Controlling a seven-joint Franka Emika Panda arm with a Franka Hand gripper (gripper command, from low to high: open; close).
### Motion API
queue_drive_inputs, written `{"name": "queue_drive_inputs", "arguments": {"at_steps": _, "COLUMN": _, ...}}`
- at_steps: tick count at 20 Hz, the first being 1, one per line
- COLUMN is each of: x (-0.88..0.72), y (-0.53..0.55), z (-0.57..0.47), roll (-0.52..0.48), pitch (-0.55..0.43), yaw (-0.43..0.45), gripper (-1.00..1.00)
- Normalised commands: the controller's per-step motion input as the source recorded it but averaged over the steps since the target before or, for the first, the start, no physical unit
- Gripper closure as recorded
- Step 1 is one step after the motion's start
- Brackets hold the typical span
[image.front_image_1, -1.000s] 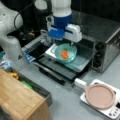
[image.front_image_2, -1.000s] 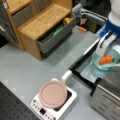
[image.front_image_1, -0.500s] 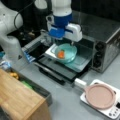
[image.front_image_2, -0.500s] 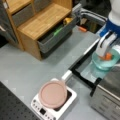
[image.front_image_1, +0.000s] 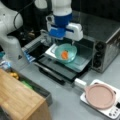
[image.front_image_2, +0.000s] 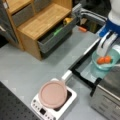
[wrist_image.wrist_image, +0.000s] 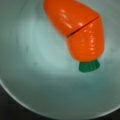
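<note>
In a front view, the gripper (image.front_image_1: 67, 43) is hanging at upper centre, directly over the teal bowl (image.front_image_1: 66, 52) sitting on the tray (image.front_image_1: 75, 64) of the toaster oven (image.front_image_1: 105, 47); the toy carrot (image.front_image_1: 64, 54) is lying inside the bowl.

In a front view, the fingers (image.front_image_2: 103, 46) are reaching down at the bowl's near rim at right centre; they are open, not clamping it.

In the wrist view, the carrot (wrist_image.wrist_image: 78, 32) is lying diagonally from top centre toward right, green stub (wrist_image.wrist_image: 89, 65) pointing down.
</note>
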Motion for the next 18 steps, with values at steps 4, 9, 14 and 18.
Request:
{"name": "queue_drive_inputs", "arguments": {"at_steps": 4, "x": 0.00, "y": -0.07, "z": 0.16, "roll": 0.090, "pitch": 0.126, "yaw": 0.172, "gripper": -1.00}}
{"name": "queue_drive_inputs", "arguments": {"at_steps": 9, "x": -0.10, "y": -0.16, "z": 0.21, "roll": 0.074, "pitch": 0.172, "yaw": 0.257, "gripper": -1.00}}
{"name": "queue_drive_inputs", "arguments": {"at_steps": 14, "x": -0.10, "y": -0.29, "z": 0.21, "roll": 0.057, "pitch": 0.189, "yaw": 0.261, "gripper": -1.00}}
{"name": "queue_drive_inputs", "arguments": {"at_steps": 18, "x": 0.04, "y": -0.38, "z": 0.17, "roll": -0.010, "pitch": 0.217, "yaw": 0.260, "gripper": -1.00}}
